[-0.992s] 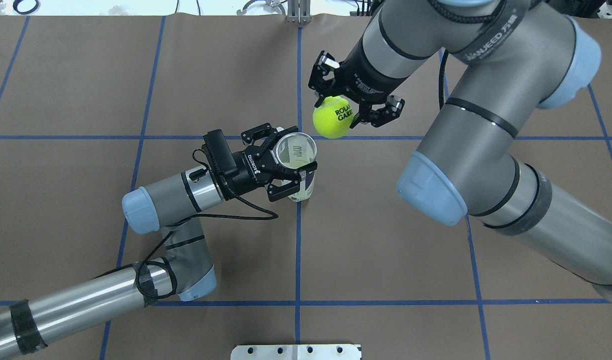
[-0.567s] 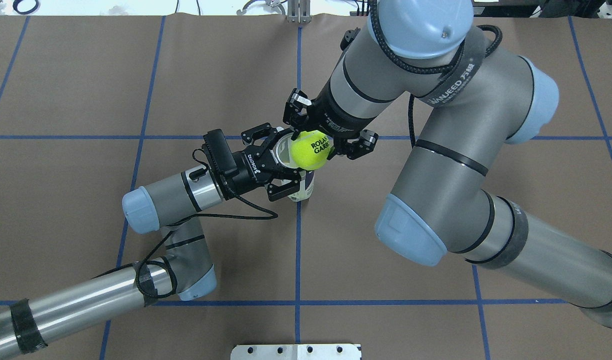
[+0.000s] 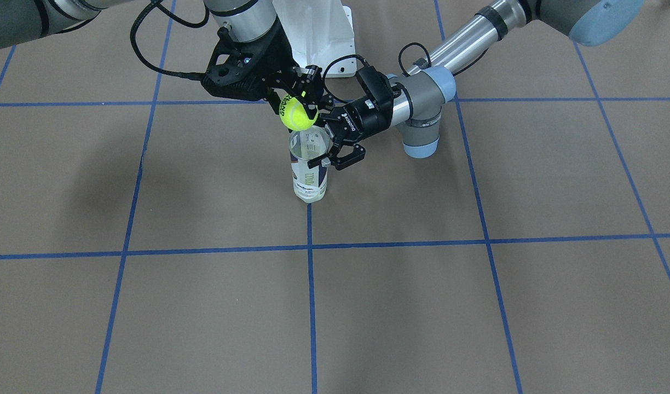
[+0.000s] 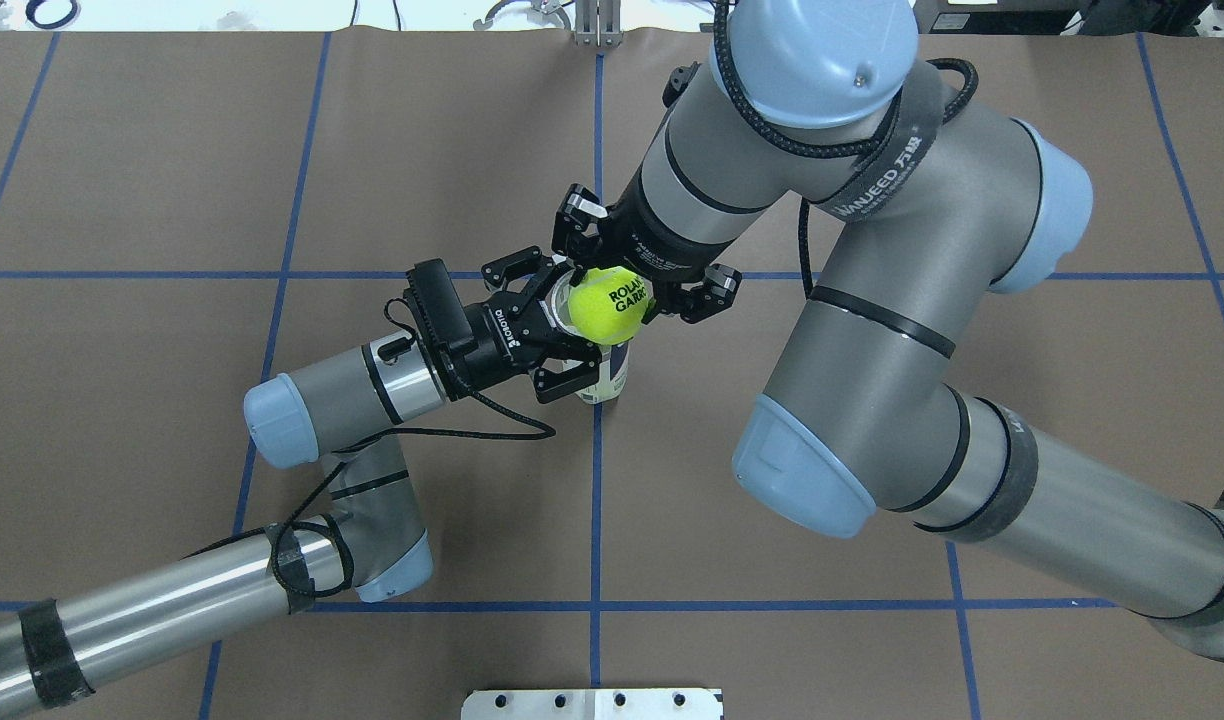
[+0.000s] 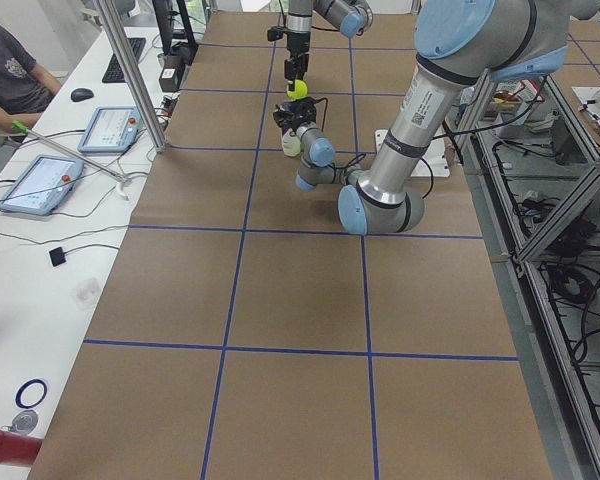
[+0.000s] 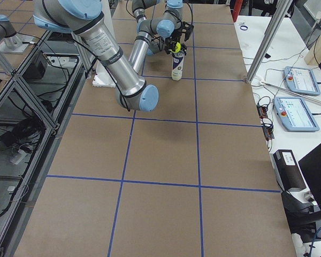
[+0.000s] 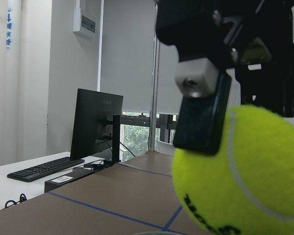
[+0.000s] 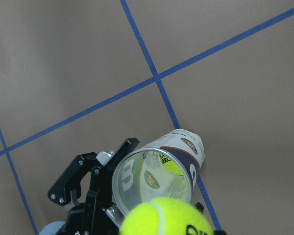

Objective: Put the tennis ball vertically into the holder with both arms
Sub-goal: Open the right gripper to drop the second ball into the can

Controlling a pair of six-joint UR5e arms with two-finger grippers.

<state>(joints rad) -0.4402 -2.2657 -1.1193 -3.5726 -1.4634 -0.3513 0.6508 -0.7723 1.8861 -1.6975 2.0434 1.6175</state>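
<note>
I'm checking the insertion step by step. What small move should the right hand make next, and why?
Probably lower the right hand straight down a little. It holds the tennis ball just above the open rim of the holder, which the left hand clamps upright; overhead, the ball covers the mouth but is not yet inside.

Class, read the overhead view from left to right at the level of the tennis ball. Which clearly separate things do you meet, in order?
left arm's light blue wrist cap → black wrist camera → tennis ball → right arm's lower light blue cap
</note>
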